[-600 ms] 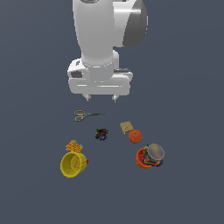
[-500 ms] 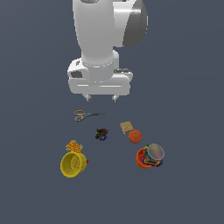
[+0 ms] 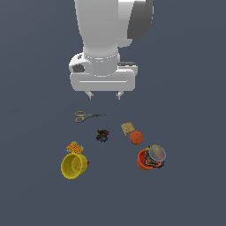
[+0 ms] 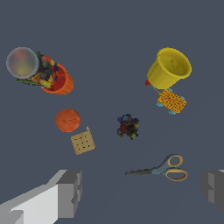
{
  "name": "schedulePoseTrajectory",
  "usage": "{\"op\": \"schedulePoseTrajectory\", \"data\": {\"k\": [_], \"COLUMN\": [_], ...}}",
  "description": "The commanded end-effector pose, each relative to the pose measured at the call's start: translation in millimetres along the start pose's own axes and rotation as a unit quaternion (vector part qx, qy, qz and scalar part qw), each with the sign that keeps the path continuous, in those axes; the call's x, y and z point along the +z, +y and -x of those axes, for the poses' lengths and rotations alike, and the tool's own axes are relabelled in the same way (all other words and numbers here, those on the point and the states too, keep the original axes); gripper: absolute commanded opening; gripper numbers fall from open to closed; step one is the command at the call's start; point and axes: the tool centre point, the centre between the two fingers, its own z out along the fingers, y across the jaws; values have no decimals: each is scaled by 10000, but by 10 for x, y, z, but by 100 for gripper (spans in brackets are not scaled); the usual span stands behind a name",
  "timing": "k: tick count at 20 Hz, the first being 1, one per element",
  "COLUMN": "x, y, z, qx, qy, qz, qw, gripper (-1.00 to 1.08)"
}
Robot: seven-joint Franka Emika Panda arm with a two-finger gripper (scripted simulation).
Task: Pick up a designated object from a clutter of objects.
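Observation:
The scissors (image 3: 87, 116) lie flat on the dark floor, tan-orange loop handles toward the exterior view's left, thin grey-blue blades pointing right. In the wrist view the scissors (image 4: 162, 168) lie between the two fingers, nearer one of them. My gripper (image 3: 104, 95) hangs open and empty above the floor, just behind the scissors and slightly to their right. The clutter spreads in front: a dark multicoloured toy (image 3: 102, 135), a tan cracker square (image 3: 127, 128), an orange ball (image 3: 136, 137).
A yellow cup (image 3: 73, 165) lies at the front left with an orange waffle-like piece (image 3: 75, 148) beside it. An orange cup with a lidded jar against it sits at the front right. The same items show in the wrist view: cups, ball (image 4: 68, 120).

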Motion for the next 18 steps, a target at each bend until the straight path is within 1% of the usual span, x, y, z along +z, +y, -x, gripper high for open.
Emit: {"op": "schedulePoseTrajectory", "data": {"k": [1, 6, 12, 15, 18], "x": [7, 124, 430, 645, 900], "y": [2, 47, 170, 261, 373], "z": [2, 16, 72, 128, 213], "qx": [9, 228, 811, 1239, 1763], "qy": [-4, -5, -14, -21, -32], "qz": [-4, -36, -106, -148, -186], "qw": [10000, 9997, 9966, 9922, 9841], "gripper": [100, 100, 100, 100, 100]}}
